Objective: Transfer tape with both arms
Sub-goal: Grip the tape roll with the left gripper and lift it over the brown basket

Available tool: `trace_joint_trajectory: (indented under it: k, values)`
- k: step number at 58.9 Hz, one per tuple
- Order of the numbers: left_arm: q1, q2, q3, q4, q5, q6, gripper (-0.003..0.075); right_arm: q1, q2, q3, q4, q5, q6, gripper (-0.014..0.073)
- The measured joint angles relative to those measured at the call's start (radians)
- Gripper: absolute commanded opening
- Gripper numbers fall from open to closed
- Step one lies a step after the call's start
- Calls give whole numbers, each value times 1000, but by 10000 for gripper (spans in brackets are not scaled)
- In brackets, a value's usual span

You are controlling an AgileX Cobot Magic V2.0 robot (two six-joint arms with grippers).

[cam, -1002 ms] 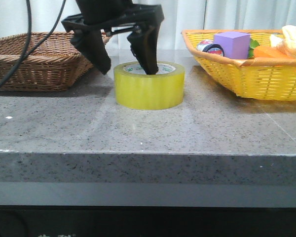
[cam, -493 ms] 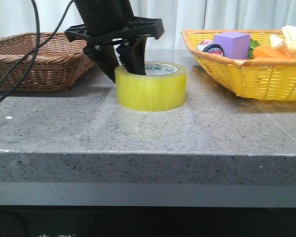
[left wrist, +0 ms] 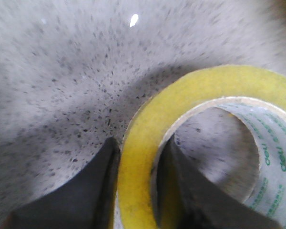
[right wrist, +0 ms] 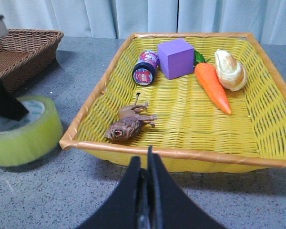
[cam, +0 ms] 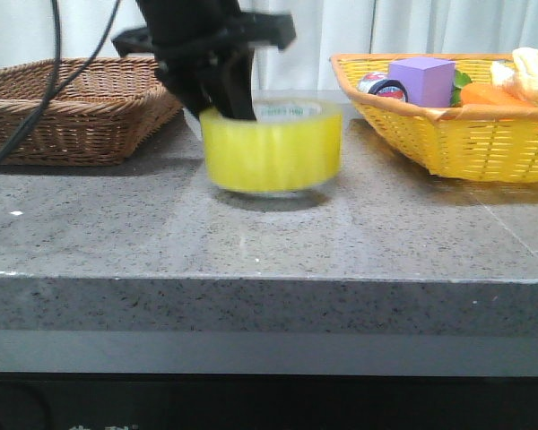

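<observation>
Whereas the tape [cam: 272,146] sat flat a second ago, the left claw [left wrist: 136,191] now pinches its wall, raised off the tabletop [cam: 251,233]. Only the right wrist view shows the right claw [right wrist: 146,191], closed and empty, well apart.

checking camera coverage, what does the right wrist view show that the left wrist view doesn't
Only the right wrist view shows the yellow woven basket holding a purple cube, an orange carrot and a brown toy animal, plus the brown wicker basket and the shut right gripper.

Only the left wrist view shows the left gripper up close, with one finger inside the core and one outside the wall.

Both show the translucent yellow tape roll and the grey speckled table.
</observation>
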Motion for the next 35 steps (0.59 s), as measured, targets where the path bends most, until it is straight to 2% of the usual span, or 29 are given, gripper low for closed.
trace_joint_trajectory:
  k: [21,35]
  values:
    - [27,-200,0,45,-28,0,25,0,0,0,0,0,0,-58]
    - [212,-209,0,84,-12,0,25,0,0,0,0,-2,0,-58]
